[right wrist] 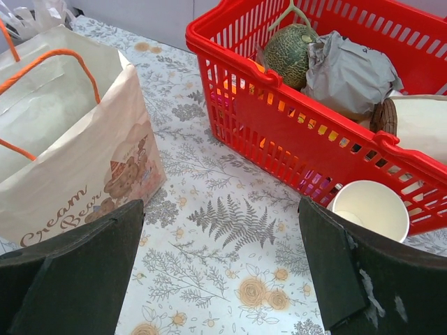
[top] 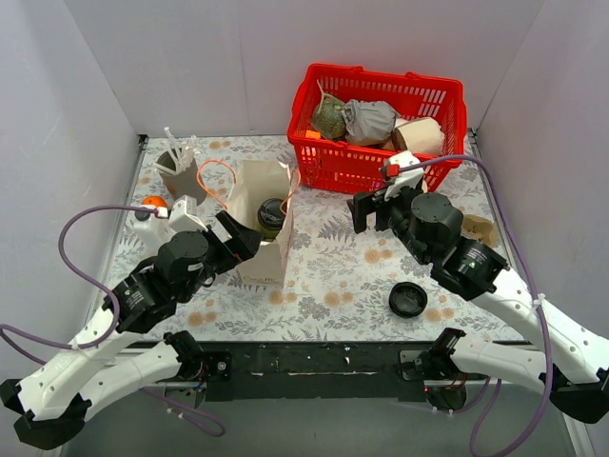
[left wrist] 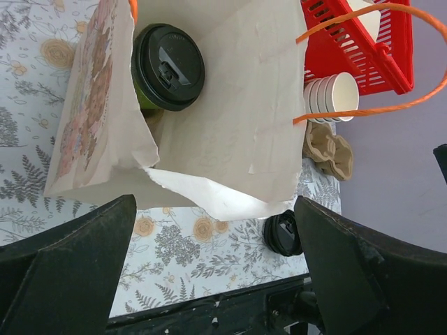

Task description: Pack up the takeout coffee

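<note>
You see the takeout coffee (left wrist: 167, 66) standing inside the paper bag (left wrist: 237, 105), with the jaws of the left gripper (left wrist: 214, 204) and right gripper (right wrist: 220, 209) apart, so next you draw the left arm back clear.

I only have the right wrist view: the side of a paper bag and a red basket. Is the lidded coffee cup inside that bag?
Observer: Yes. The left wrist view looks into the paper bag, and the takeout coffee sits inside with its black lid toward the opening.
Reviewer: Is the left gripper holding it?
Observer: No. The left gripper is open just outside the bag's mouth, with nothing between its fingers.
Reviewer: Any lid lying loose?
Observer: One. In the top view a loose black lid lies on the table, close to the right arm.
</note>
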{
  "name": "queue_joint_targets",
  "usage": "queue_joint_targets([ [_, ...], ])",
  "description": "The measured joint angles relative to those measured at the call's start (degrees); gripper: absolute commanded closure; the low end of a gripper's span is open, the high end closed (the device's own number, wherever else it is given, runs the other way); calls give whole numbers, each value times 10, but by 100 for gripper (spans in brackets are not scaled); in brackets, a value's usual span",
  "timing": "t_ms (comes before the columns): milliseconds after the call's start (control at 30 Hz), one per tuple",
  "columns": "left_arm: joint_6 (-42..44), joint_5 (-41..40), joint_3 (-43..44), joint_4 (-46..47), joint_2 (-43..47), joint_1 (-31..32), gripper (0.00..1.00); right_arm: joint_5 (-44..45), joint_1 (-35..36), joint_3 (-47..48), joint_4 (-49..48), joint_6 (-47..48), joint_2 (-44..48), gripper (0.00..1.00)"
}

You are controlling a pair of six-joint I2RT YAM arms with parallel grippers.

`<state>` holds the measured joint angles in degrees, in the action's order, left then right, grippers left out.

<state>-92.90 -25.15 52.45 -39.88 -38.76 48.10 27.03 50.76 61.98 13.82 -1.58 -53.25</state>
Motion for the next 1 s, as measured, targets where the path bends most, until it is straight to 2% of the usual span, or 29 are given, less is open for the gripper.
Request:
queue_joint_targets([
  [400,43,-41,148,-145,7,0,2,2,-5,-9,12,1,7,2],
  [567,74,-81,233,-167,-20,0,2,6,-45,3,45,-4,-34,2],
  [767,144,-126,292,-131,-116,-1,2,-17,-118,3,59,-11,-51,2],
  [900,213,-160,358,-80,-219,-5,2,-35,-139,1,57,-5,-51,2],
  [1000,253,-152,398,-49,-279,-34,2,-47,-146,-7,47,3,-50,2],
])
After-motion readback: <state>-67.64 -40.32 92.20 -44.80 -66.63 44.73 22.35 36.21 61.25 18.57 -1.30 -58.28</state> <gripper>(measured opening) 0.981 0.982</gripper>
